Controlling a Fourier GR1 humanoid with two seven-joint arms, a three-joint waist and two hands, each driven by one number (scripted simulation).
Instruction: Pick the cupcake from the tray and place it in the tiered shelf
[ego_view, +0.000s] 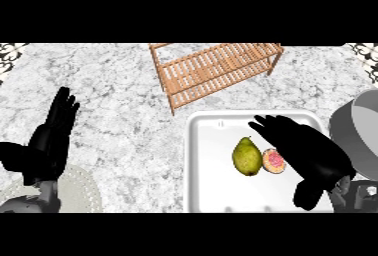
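The cupcake, pink-topped with a tan wrapper, lies on the white tray at lower right. A green pear-like fruit lies just left of it. My right hand hovers over the tray with straight fingers pointing up-left; its palm edge overlaps the cupcake's right side and holds nothing. The wooden tiered shelf stands at the top middle, beyond the tray. My left hand rests open at the left, fingers up.
A grey pot or bowl sits at the right edge beside the tray. A pale round plate lies at lower left under my left forearm. Marble counter spreads between my left hand and the tray.
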